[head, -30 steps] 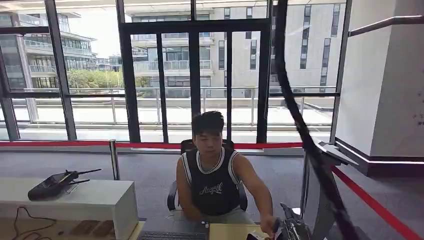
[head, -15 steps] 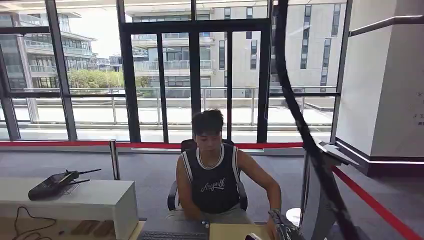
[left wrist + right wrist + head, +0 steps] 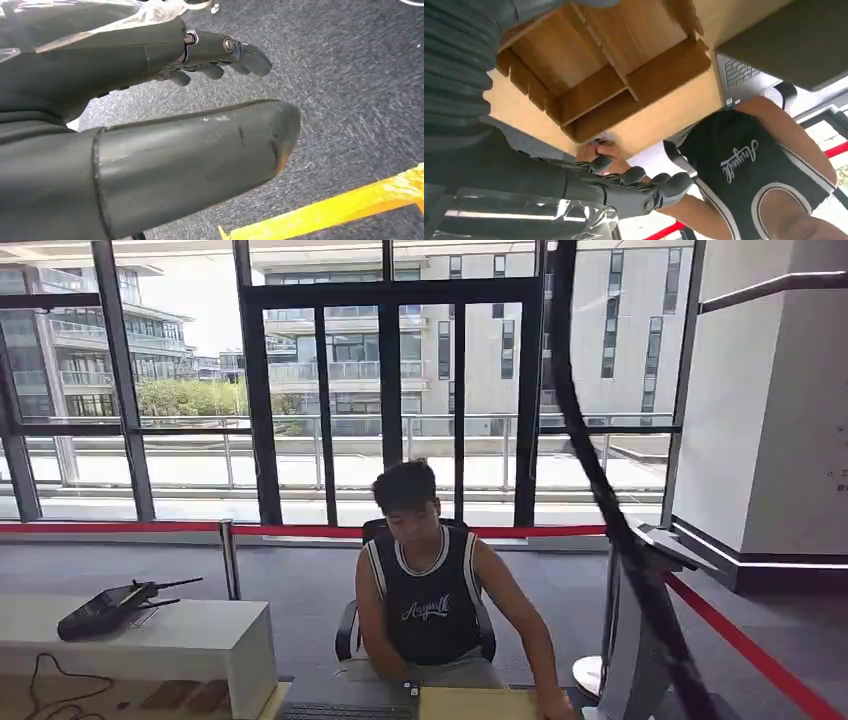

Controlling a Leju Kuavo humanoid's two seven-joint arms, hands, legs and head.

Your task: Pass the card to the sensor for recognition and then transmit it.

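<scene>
Lighting and picture quality, for your record. Head view: daylight floods in through the glass wall; sky at its upper left corner blows out to white, and you see the person backlit, front in soft shade. A dark cable crosses close to the lens, blurred. Left wrist view: even, dim light; the left hand is fairly sharp, glare on its clear cover, carpet about as sharp. Right wrist view: warm, bright wood shelf; right hand dark, slightly blurred.
</scene>
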